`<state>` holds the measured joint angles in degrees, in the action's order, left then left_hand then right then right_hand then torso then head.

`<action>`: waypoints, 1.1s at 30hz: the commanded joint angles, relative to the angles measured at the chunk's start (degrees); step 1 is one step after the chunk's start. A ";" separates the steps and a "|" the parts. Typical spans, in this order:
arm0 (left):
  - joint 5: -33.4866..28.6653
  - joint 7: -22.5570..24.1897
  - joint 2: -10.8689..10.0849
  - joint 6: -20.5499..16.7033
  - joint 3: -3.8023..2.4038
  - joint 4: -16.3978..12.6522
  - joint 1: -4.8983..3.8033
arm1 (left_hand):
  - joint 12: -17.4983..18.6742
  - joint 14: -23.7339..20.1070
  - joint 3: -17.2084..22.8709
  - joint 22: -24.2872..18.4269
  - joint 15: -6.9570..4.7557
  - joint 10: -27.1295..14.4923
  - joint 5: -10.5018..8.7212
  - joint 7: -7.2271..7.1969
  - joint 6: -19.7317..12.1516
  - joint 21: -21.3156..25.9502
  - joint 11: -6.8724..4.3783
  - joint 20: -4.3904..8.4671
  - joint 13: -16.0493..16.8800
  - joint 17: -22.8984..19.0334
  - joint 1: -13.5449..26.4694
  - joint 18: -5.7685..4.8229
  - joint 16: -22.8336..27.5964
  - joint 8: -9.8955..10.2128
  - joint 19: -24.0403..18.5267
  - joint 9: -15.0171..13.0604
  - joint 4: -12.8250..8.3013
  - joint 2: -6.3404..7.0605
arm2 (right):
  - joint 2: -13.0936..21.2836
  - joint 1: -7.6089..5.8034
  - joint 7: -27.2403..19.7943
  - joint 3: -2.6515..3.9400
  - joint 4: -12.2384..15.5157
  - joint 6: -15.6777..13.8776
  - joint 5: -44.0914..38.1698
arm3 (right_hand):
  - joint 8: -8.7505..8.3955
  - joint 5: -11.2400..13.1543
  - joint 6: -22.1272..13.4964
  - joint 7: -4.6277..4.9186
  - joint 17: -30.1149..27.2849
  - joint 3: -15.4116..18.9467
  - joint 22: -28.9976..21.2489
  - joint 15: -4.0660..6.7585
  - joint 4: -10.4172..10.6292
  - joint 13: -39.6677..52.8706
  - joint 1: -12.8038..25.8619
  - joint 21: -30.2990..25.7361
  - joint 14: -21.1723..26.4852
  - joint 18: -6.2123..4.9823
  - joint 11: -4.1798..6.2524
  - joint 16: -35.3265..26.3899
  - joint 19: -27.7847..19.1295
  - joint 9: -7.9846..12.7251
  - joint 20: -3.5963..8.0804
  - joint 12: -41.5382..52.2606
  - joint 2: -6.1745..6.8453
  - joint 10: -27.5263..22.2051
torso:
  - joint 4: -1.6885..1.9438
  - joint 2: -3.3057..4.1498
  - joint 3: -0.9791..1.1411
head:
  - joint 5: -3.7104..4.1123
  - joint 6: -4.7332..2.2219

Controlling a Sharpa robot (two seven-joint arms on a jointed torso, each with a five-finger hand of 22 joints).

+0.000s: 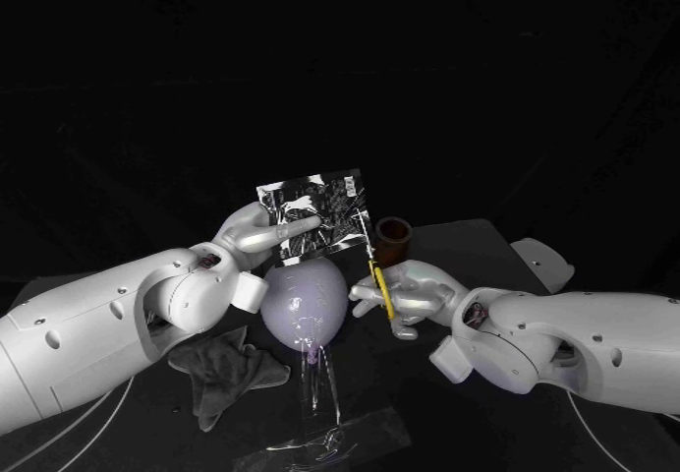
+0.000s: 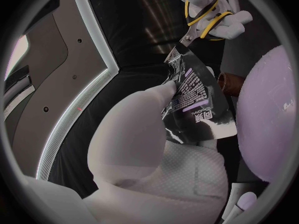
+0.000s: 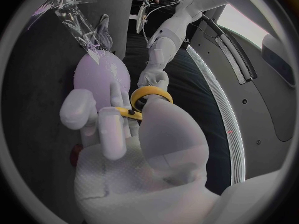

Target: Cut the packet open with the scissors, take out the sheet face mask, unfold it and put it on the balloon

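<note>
Scissors (image 1: 380, 285) upright (blades up), tips at packet (image 1: 317, 214) edge.

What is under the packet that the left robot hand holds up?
The pale purple balloon stands right below the packet held by the left robot hand. The packet's lower edge seems to cover the balloon's top, so contact cannot be told.

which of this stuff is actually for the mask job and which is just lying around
For the job:
- packet, held up by the left hand
- yellow-handled scissors, held in the right hand
- lavender balloon

Lying about:
- dark cloth on the table
- brown cylinder
- clear plastic below the balloon
</note>
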<state>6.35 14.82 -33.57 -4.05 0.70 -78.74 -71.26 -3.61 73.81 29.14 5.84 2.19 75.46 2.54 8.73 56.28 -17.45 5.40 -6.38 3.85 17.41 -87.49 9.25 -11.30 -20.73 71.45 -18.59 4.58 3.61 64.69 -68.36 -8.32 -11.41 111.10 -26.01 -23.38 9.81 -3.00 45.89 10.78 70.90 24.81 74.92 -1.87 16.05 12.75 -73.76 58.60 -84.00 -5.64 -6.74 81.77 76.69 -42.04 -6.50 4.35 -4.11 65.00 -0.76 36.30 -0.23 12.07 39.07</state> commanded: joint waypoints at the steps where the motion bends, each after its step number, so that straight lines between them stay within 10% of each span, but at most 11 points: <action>1: 0.01 0.82 0.12 0.35 0.00 -0.19 -0.01 | -0.17 -0.01 0.22 -0.08 -0.42 1.01 0.20 0.36 -0.02 -0.30 -0.43 0.06 0.06 0.05 0.04 1.05 0.04 -0.26 0.32 -5.23 -0.12 -0.50 | 0.03 -0.09 -1.19 0.11 0.28 0.11 -0.11 | -0.60 0.22 -1.52 0.87 -0.51 0.55 5.40 -0.53 0.03 -0.56 0.88 -0.96 -1.21 0.00 -0.60 -0.43 -0.52 0.14 -0.50 -0.66 0.56 -1.18 | 0.00 -0.03 -0.04 | 0.07 -0.03; 11: 2.03 2.26 0.12 -0.48 0.00 -0.18 -0.01 | -0.16 -0.02 0.21 -0.09 -0.43 1.03 0.20 0.35 -0.07 -0.29 -0.44 0.07 0.06 0.11 0.06 1.06 0.05 -0.32 0.32 -5.37 -0.17 -0.50 | 0.15 -0.09 -1.06 0.12 1.03 0.44 -0.22 | -2.51 0.30 -5.42 2.74 -2.78 -7.18 3.58 -2.17 0.74 -4.68 4.59 -5.70 0.11 -1.36 -2.31 -1.20 -3.01 0.98 -2.87 -0.51 6.34 -6.03 | 0.03 -0.02 -0.04 | 0.16 -0.08; 33: 4.46 4.02 -0.14 0.90 0.01 -0.09 0.00 | -0.15 -0.03 0.18 -0.10 -0.43 1.04 0.20 0.34 -0.09 -0.28 -0.45 0.06 0.06 0.16 0.09 1.05 0.05 -0.38 0.31 -5.49 -0.20 -0.50 | 0.69 -0.38 -0.90 0.18 1.03 0.74 0.58 | -1.91 0.21 -5.71 2.84 -3.30 -10.61 2.85 -2.34 0.67 -6.07 5.99 -6.99 0.38 -1.69 -2.50 -1.26 -3.63 1.38 -3.27 -0.13 7.05 -6.31 | 0.01 0.01 -0.05 | 0.17 -0.44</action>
<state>9.73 17.24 -33.75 -4.57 0.76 -78.64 -71.22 -3.43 73.87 29.08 5.79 2.15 75.47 2.37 8.80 56.36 -17.45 5.39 -6.38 3.81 17.47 -87.61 9.51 -11.30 -20.88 71.45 -18.59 4.51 3.65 65.36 -68.65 -8.36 -11.32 112.11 -25.95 -23.05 7.59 -3.00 40.21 10.74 67.63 14.51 74.94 -3.99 16.68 6.74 -68.09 51.79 -83.71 -6.62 -9.32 80.66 73.44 -40.72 -9.75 3.94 2.96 58.74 -0.75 36.27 -0.26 12.17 38.67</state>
